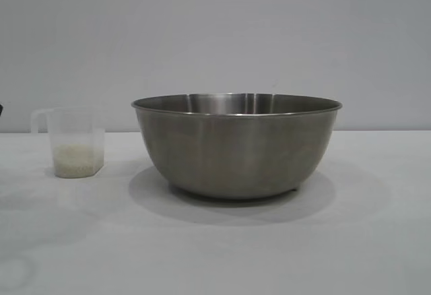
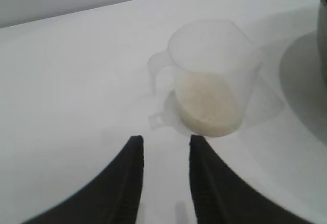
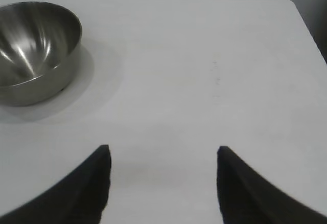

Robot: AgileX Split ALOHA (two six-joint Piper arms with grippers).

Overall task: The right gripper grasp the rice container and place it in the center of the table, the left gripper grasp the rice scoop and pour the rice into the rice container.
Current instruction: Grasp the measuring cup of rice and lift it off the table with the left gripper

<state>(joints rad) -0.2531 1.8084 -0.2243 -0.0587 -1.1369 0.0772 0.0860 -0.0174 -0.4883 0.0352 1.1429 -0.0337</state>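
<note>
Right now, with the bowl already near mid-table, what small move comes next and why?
Probably ease the left gripper forward to the rice scoop handle: its fingers are open, empty and short of the scoop, rice still inside. The right gripper is open, clear of the rice container.

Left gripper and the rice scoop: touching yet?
Apart. The left wrist view shows bare table between the left gripper and the rice scoop; its open fingers hold nothing.

Silver rice container [image 1: 236, 147], off-white rice [image 1: 77, 161] (clear rice scoop [image 1: 74, 140]), white table [image 1: 377, 241].
</note>
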